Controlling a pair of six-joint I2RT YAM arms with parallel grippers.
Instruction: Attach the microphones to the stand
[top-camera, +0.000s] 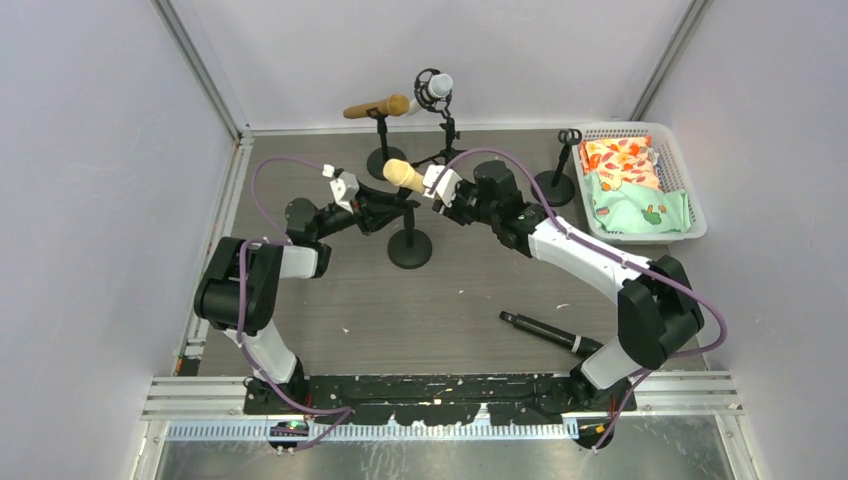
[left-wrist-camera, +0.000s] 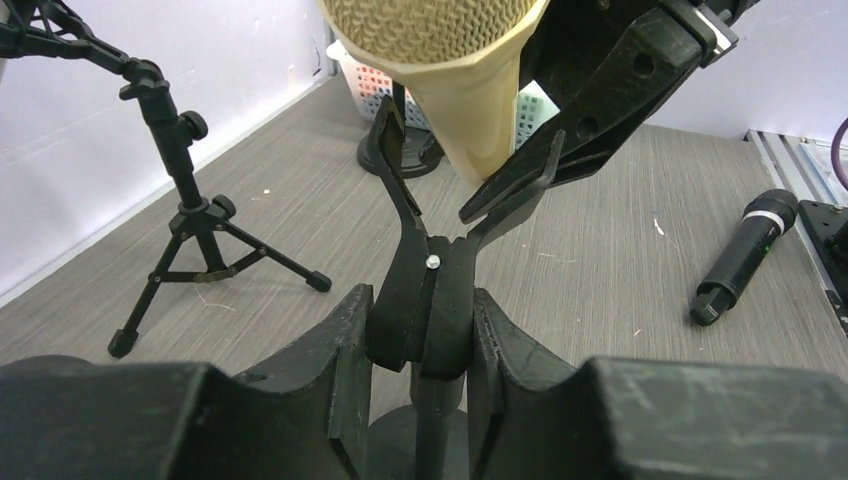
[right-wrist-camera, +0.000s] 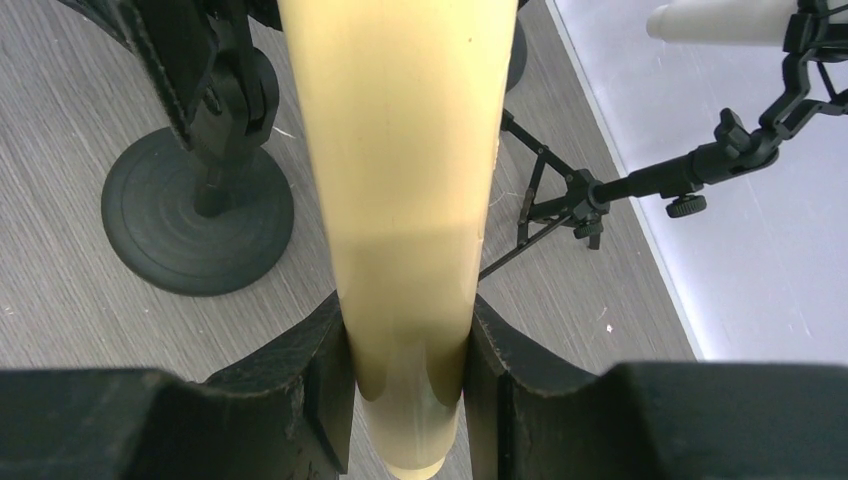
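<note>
A cream-yellow microphone (right-wrist-camera: 405, 180) is clamped near its tail end in my right gripper (right-wrist-camera: 405, 370), which is shut on it. Its mesh head (left-wrist-camera: 440, 30) hangs just above the spread prongs of the clip (left-wrist-camera: 405, 200) on a round-based stand (top-camera: 410, 248). My left gripper (left-wrist-camera: 420, 320) is shut on that clip's handles, squeezing it. In the top view the right gripper (top-camera: 428, 186) and left gripper (top-camera: 398, 207) meet over this stand. A gold microphone (top-camera: 378, 107) and a white microphone (top-camera: 437, 86) sit on stands at the back. A black microphone (top-camera: 540, 331) lies on the table.
Another round-based stand (top-camera: 556, 182) with a bare clip stands at the right, beside a white basket (top-camera: 680, 170) holding patterned cloths. The tripod stand (left-wrist-camera: 190, 220) stretches its legs behind the clip in my left gripper. Walls close in on three sides.
</note>
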